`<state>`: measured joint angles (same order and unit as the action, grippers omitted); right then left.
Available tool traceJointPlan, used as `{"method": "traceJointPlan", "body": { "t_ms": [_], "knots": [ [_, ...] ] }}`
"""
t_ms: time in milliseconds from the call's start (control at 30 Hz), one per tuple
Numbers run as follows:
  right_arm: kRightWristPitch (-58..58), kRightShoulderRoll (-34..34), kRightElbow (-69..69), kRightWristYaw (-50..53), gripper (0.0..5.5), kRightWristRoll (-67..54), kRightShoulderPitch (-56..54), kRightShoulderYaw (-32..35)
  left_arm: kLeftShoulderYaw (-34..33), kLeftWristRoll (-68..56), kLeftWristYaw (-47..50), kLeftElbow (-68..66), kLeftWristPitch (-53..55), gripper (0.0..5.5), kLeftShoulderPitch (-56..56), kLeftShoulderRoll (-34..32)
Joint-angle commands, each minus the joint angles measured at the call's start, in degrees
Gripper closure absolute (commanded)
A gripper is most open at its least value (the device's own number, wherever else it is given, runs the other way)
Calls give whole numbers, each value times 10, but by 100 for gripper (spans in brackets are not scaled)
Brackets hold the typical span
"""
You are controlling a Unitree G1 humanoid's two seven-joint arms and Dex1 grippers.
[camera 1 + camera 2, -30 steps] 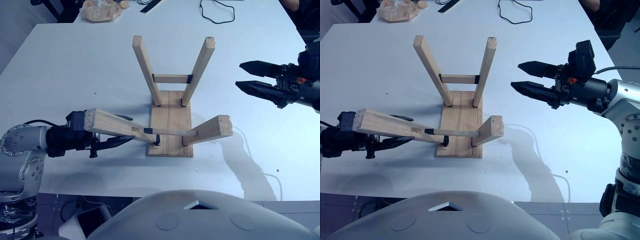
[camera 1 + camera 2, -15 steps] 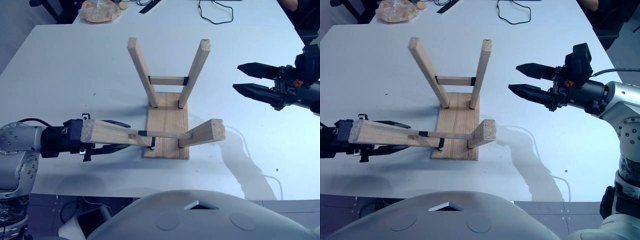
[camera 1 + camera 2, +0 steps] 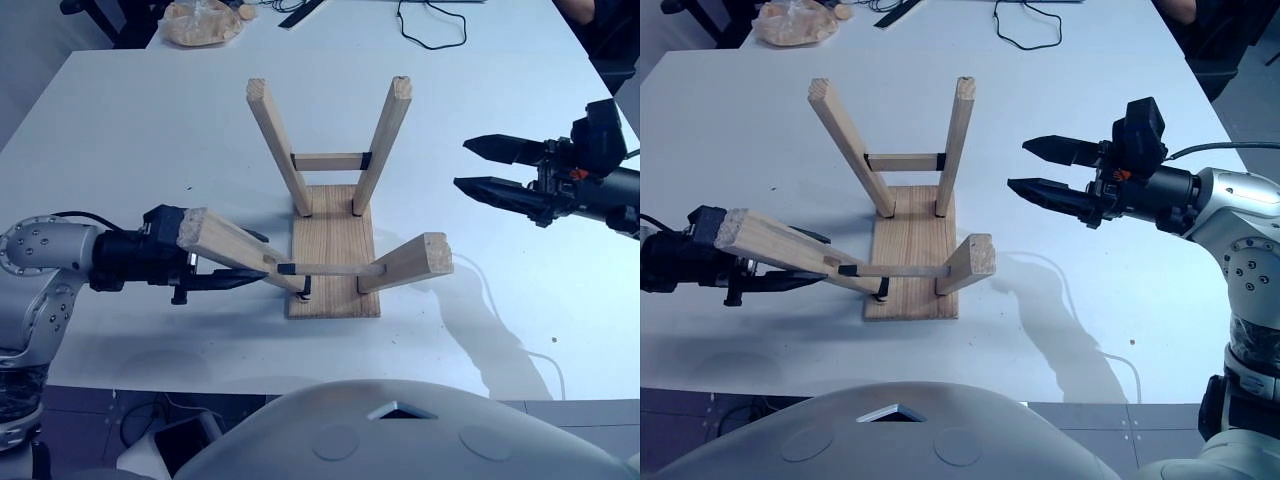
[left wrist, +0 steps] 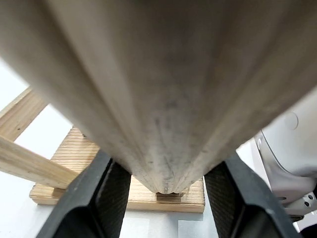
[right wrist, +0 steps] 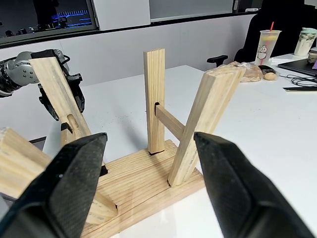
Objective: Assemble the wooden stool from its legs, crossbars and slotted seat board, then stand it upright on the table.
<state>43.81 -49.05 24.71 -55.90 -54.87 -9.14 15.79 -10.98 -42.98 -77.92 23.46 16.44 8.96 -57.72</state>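
Over the last second the near left leg [image 3: 232, 248] dipped, then came back up steeper. The whole stool slid a bit left on the table [image 3: 120, 130], and the right gripper [image 3: 462, 165] crept closer to it. We judge the near pair isn't seated yet: the near left leg's lower end sits at the near left of the seat board [image 3: 335, 235]. The near right leg [image 3: 405, 265] leans out low, the near crossbar's left end still out of the near left leg's slot. The far legs [image 3: 280, 150] stand in the board. The left gripper [image 3: 245, 272] is clamped on the near left leg, one finger either side. The right gripper is wide apart and empty, in the air right of the far legs, touching nothing.
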Motion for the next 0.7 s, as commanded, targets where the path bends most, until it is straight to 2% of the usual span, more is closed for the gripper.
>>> {"method": "traceJointPlan", "body": {
  "t_ms": [33,367,700],
  "knots": [
    [-7,3,8,3,228,7,-7,-7,66,71,-13,11,27,346,31,-34],
    [-10,5,18,9,228,10,5,-6,68,76,-2,19,0,346,31,-41],
    [-15,8,17,9,228,21,9,-10,51,38,40,125,15,346,41,-40]
  ]
}}
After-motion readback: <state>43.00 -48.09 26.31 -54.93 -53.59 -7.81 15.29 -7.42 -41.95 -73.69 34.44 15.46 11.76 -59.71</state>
